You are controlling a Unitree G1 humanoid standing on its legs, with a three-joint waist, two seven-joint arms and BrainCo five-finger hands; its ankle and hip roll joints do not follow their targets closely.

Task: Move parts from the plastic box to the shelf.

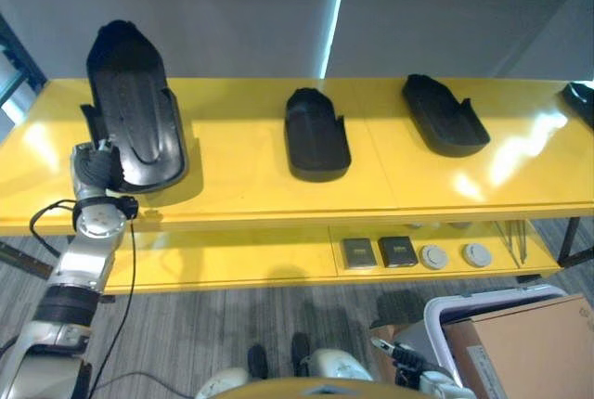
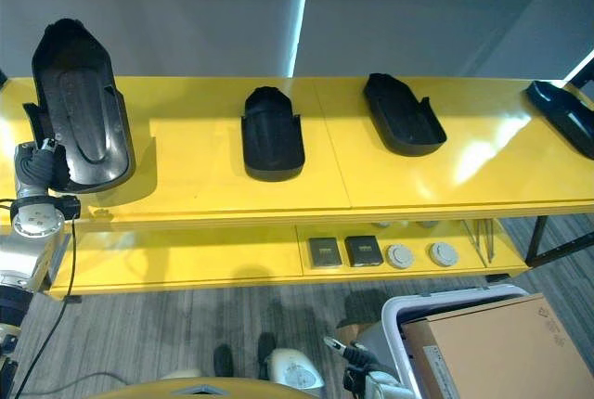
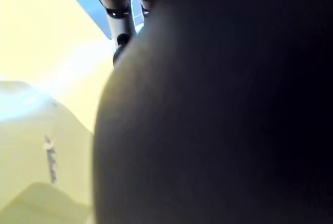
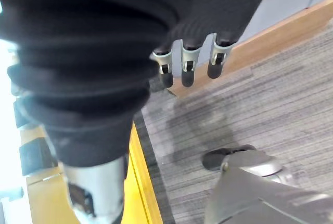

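A large black moulded part (image 1: 135,111) is held up above the left end of the yellow shelf (image 1: 241,186). My left hand (image 1: 96,167) is at its lower left edge, shut on it. In the left wrist view the part's dark surface (image 3: 218,120) sits very close, with a finger (image 3: 122,13) at its edge. Three more black parts lie on the shelf top: one in the middle (image 1: 316,135), one right of it (image 1: 444,113) and one at the far right end (image 2: 566,116). My right hand (image 4: 187,62) hangs low beside the plastic box (image 1: 445,311), fingers straight and holding nothing.
The plastic box at the lower right holds a cardboard carton (image 1: 529,343). On the lower shelf board lie two dark square pieces (image 1: 358,252) and two white round pieces (image 1: 433,256). Grey carpet (image 1: 232,325) lies in front of the shelf.
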